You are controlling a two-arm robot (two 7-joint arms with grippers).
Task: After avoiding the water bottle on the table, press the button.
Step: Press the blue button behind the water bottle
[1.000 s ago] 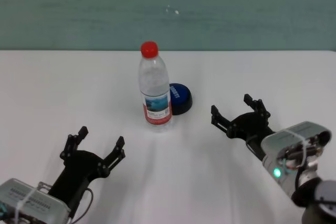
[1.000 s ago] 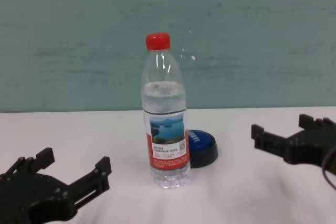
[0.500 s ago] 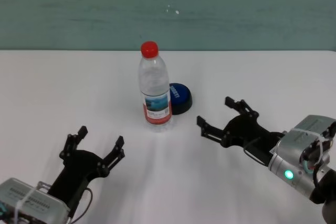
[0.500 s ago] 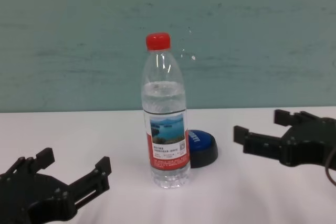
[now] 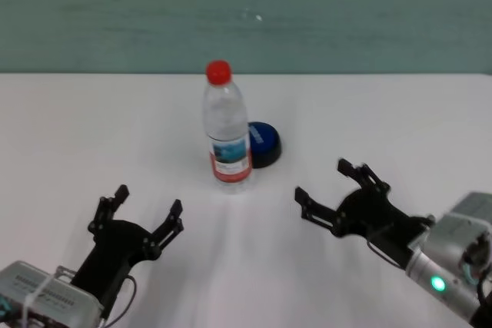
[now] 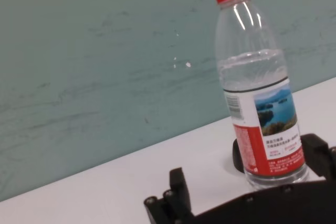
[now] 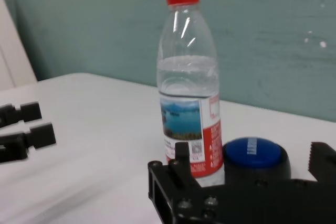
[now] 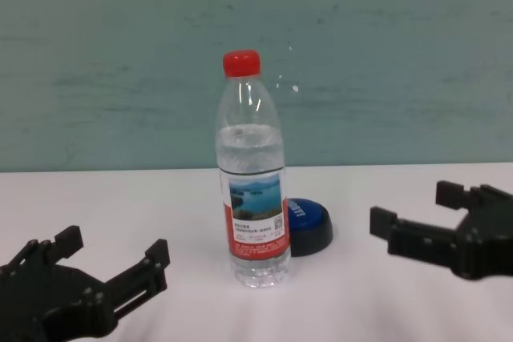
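Observation:
The water bottle (image 5: 227, 125) stands upright mid-table, clear with a red cap and a lake label; it also shows in the chest view (image 8: 252, 172), left wrist view (image 6: 260, 82) and right wrist view (image 7: 190, 82). Just behind it to the right sits the low blue button (image 5: 264, 143) (image 8: 309, 223) (image 7: 255, 157), partly hidden by the bottle. My right gripper (image 5: 329, 187) (image 8: 421, 212) is open, right of the bottle and nearer to me than the button, touching neither. My left gripper (image 5: 146, 209) (image 8: 108, 255) rests open at the near left.
The white table (image 5: 92, 128) stretches wide on both sides of the bottle. A teal wall (image 5: 346, 13) rises behind its far edge. In the right wrist view the left gripper's fingers (image 7: 26, 129) show far off across the table.
My right gripper has drawn back toward me and risen a little, after swinging left toward the bottle a moment earlier. The bottle, button and left arm have not moved.

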